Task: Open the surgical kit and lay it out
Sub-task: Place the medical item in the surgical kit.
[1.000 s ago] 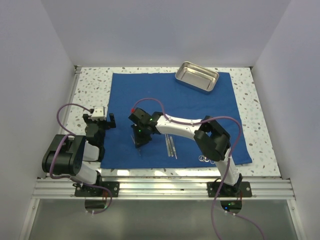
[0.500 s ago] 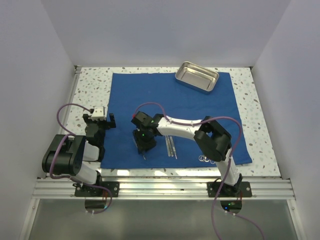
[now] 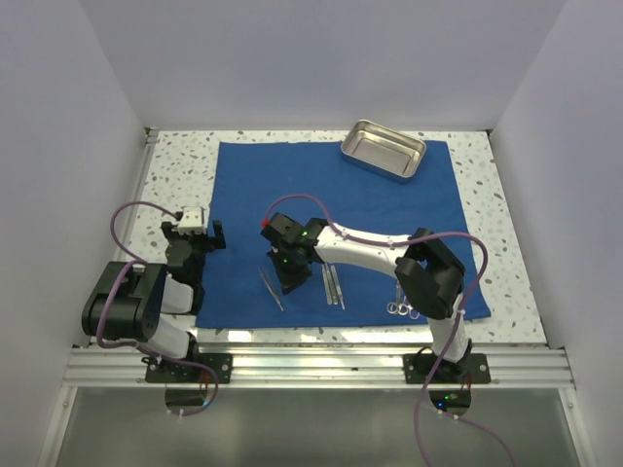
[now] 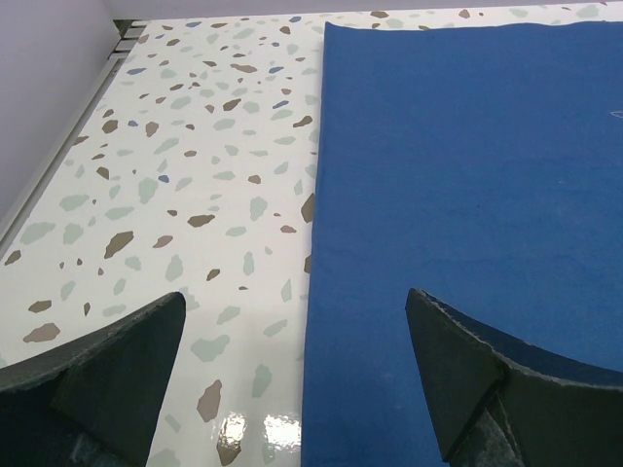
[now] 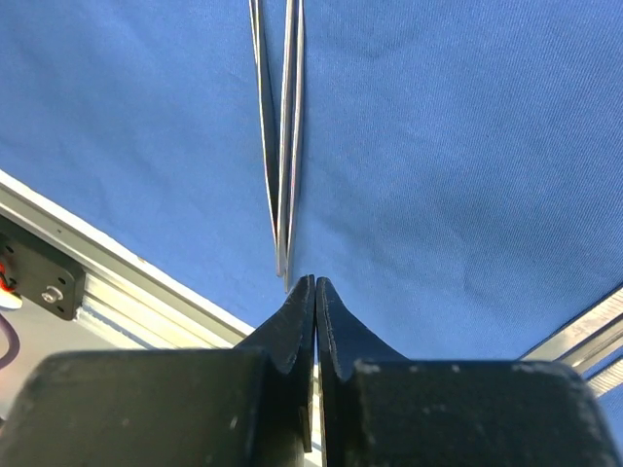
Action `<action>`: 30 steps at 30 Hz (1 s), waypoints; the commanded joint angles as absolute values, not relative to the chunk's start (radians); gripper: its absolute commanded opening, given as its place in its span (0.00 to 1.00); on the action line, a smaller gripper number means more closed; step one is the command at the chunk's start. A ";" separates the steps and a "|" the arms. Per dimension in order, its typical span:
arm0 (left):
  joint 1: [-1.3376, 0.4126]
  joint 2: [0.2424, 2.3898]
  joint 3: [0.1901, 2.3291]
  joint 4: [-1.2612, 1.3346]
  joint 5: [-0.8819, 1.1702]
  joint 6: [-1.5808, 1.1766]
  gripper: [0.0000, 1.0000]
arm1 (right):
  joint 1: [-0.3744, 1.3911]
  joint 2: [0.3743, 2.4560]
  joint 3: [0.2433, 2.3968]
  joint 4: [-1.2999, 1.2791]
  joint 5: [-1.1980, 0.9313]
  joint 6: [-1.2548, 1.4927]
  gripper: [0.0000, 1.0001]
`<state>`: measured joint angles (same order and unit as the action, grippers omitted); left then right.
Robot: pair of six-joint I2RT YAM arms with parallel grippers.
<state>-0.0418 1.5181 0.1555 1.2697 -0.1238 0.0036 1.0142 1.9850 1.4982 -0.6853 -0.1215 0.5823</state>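
Thin tweezers [image 3: 272, 291] flat on blue wrap [image 3: 292, 175]

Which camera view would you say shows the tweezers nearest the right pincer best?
The right wrist view: the tweezers lie close up, both limbs distinct on the blue cloth, just beyond the shut right pincer. The top external view shows them whole but only as a thin sliver. The left wrist view shows just cloth and table.

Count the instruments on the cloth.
3, perhaps more: tweezers left of the right gripper; thin steel bars, maybe two tools, right of it; ring-handled forceps partly hidden under the right arm.
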 commanded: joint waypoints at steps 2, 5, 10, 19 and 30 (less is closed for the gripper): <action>-0.043 1.512 0.170 1.356 -0.133 0.015 1.00 | 1.014 1.947 1.506 -0.696 -0.126 0.571 0.10; -0.043 1.511 0.170 1.356 -0.132 0.015 1.00 | 1.014 1.950 1.503 -0.683 -0.140 0.572 0.43; -0.043 1.511 0.169 1.356 -0.132 0.015 1.00 | 1.014 1.951 1.516 -0.680 -0.152 0.568 0.47; -0.043 1.513 0.170 1.356 -0.132 0.015 1.00 | 1.031 1.986 1.548 -0.699 -0.146 0.558 0.42; -0.041 1.513 0.170 1.356 -0.133 0.015 1.00 | 1.051 2.045 1.597 -0.723 -0.133 0.540 0.40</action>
<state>-0.0418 1.5181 0.1555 1.2697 -0.1238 0.0036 1.0382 2.0308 1.5524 -0.6960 -0.1287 0.5587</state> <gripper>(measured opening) 0.996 0.403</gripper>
